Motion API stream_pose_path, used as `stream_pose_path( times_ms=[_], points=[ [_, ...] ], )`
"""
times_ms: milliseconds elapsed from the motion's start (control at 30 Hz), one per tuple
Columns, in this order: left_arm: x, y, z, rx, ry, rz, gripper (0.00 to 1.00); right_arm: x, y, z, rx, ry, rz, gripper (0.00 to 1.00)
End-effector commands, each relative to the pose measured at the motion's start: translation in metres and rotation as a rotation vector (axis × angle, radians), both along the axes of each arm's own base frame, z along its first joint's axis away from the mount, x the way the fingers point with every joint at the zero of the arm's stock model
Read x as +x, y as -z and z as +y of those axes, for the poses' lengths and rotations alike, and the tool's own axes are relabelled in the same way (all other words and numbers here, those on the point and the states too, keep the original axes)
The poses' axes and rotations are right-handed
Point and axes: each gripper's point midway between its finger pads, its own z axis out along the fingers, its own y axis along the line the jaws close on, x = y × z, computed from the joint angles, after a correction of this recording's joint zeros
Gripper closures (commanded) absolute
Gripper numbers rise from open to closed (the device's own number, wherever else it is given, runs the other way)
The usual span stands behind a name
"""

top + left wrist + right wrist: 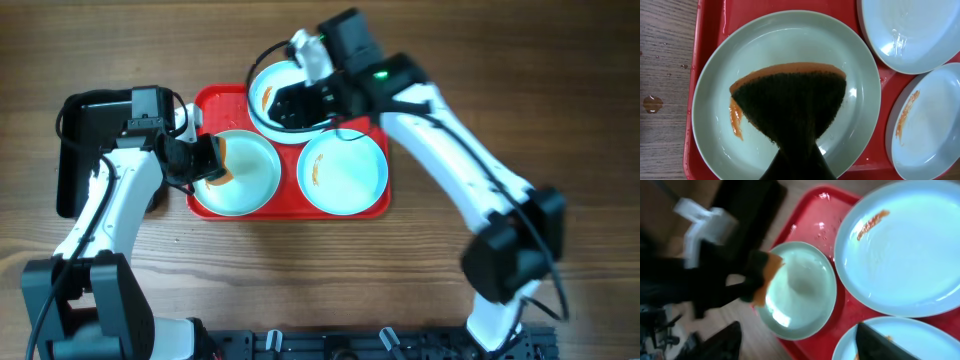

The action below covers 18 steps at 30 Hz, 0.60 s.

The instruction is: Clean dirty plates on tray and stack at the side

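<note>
Plates (343, 170) on tray (222, 106); sponge (790, 100) — apparently — touching one.

The tray (215, 105) is bright red. The three plates on it are pale aqua-white. The left plate (250, 185) has an orange smear near its rim. The right plate (350, 175) has a thin orange streak on its left side, and the rear plate (262, 92) has an orange streak too. The sponge (790, 105) over the left plate has a very dark, finely speckled scouring face and a bright orange edge. The smaller tray (80, 150) is glossy black. The table (520, 60) is mid-brown wood with streaky lengthwise grain. The left arm (105, 205) and right arm (450, 150) are white with black joints. A small green light (380, 73) glows on the right arm.
</note>
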Motion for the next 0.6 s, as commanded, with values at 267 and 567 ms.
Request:
stream_pose_path(
  times_ms=[267,567],
  points=[
    [-0.002,0.004,0.001,0.008,-0.013,0.019,0.96,0.005,0.104,0.028,-0.209,0.118,0.068,0.57],
    [-0.004,0.005,0.001,0.008,-0.013,0.027,0.96,-0.013,0.153,0.025,-0.294,0.157,0.188,0.74]
  ],
)
